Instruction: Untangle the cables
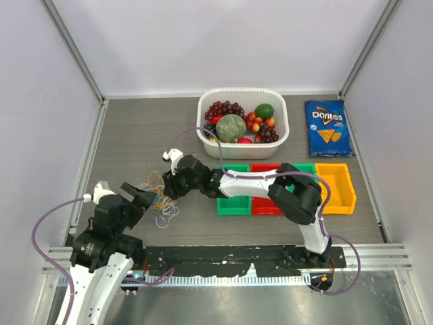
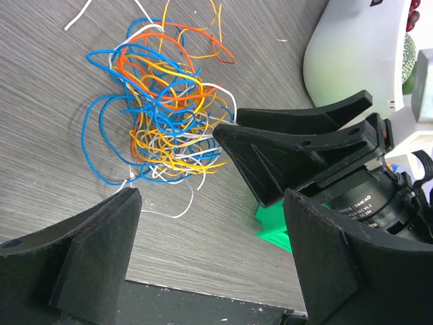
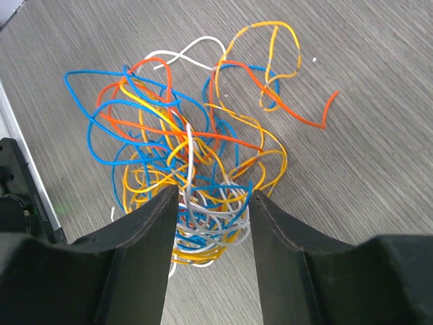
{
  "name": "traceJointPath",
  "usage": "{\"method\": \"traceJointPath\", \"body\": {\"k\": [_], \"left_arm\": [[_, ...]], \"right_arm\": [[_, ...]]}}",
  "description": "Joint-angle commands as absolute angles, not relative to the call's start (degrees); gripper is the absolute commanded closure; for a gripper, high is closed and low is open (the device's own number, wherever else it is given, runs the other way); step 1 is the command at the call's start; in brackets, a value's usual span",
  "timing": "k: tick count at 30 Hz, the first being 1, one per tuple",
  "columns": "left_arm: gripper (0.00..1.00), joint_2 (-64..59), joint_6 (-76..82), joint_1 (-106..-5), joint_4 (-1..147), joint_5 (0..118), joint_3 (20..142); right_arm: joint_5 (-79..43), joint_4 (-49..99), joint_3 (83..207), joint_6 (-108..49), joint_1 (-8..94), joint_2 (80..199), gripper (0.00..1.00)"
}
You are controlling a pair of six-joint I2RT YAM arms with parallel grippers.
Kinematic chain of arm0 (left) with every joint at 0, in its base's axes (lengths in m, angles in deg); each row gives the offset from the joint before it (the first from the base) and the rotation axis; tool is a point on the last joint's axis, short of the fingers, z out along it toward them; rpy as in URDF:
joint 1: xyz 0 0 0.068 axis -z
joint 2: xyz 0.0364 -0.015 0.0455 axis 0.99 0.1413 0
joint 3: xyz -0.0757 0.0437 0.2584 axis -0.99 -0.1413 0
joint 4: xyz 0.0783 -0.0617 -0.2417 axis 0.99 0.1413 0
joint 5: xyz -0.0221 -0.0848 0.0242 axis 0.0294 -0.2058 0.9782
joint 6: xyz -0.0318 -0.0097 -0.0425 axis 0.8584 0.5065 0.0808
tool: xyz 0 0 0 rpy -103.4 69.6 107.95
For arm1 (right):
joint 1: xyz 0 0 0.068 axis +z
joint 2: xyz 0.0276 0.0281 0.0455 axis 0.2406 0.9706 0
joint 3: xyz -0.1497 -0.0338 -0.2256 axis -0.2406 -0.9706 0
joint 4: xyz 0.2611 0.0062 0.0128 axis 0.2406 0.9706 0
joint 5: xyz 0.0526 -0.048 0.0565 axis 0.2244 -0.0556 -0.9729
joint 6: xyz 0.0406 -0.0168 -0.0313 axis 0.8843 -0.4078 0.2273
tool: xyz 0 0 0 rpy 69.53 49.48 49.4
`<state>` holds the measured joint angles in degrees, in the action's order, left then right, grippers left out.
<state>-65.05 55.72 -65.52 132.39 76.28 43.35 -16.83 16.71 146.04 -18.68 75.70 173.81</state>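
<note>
Cables (image 3: 196, 162): string-thin wires in blue, orange, yellow and white, looped into one loose heap. Lie on the grey table (image 1: 135, 128), left of centre, well apart from the white bin (image 1: 243, 147). Densest in the middle, where yellow and blue strands cross over and over. Wider blue loops spill out on one side. An orange end and a white end stray free at the edge.

Right gripper (image 3: 213, 220): partly open, one finger on either side of the near edge of the heap, with white, blue and yellow strands in the gap. Not pinched together. Cannot tell whether the strands are pressed at all.

Left gripper (image 2: 210, 264): spread wide, holds nothing, hovers just beside the heap. A single white strand runs close by one finger.
</note>
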Motion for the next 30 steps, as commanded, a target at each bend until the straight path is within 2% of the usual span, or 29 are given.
{"method": "traceJointPath", "body": {"k": [1, 3, 5, 8, 11, 14, 21, 23, 24, 26, 28, 30], "left_arm": [[0.11, -65.02, 56.76, -65.79, 130.51, 78.12, 43.57], [0.11, -64.49, 56.58, -65.79, 130.07, 77.94, 43.48], [0.11, -64.05, 56.23, -65.79, 129.55, 77.42, 43.21], [0.13, -63.35, 56.23, -65.79, 129.63, 77.5, 43.3], [0.17, -62.91, 56.23, -65.79, 129.54, 77.85, 43.22], [0.21, -62.56, 55.97, -65.79, 129.28, 78.03, 43.21], [0.24, -61.33, 55.53, -65.79, 128.4, 77.59, 43.04], [0.26, -61.32, 55.53, -65.79, 127.7, 77.33, 42.6], [0.27, -61.32, 55.53, -65.79, 127.09, 77.15, 42.34], [0.34, -61.06, 55.61, -65.79, 124.99, 76.63, 41.2], [0.36, -60.27, 55.96, -65.79, 121.21, 75.57, 39.53], [0.46, -58.7, 56.32, -65.79, 116.47, 73.64, 37.69]], "right_arm": [[-14.6, 16.39, 149.88, -20.64, 76.94, 172.08, 0.48], [-13.89, 17.18, 150.5, -21.17, 76.94, 172.26, 0.43], [-13.8, 17.88, 151.29, -21.34, 76.85, 172.78, 0.43], [-14.15, 18.15, 152.08, -21.34, 76.94, 173.57, 0.49], [-14.59, 17.98, 152.43, -21.17, 76.94, 174.19, 0.64], [-15.03, 18.15, 152.87, -21.17, 76.94, 174.8, 0.73], [-16.17, 17.19, 153.22, -20.47, 76.94, 176.04, 0.73], [-16.79, 17.18, 153.58, -20.2, 76.94, 176.39, 0.84], [-16.87, 17.27, 153.49, -20.03, 76.94, 176.3, 0.93], [-16.7, 17.27, 152.79, -19.59, 76.94, 175.08, 0.99], [-16.44, 17.45, 151.38, -19.24, 76.94, 172.79, 0.99], [-15.82, 17.36, 149.01, -18.8, 76.94, 169.81, 0.99]]}}
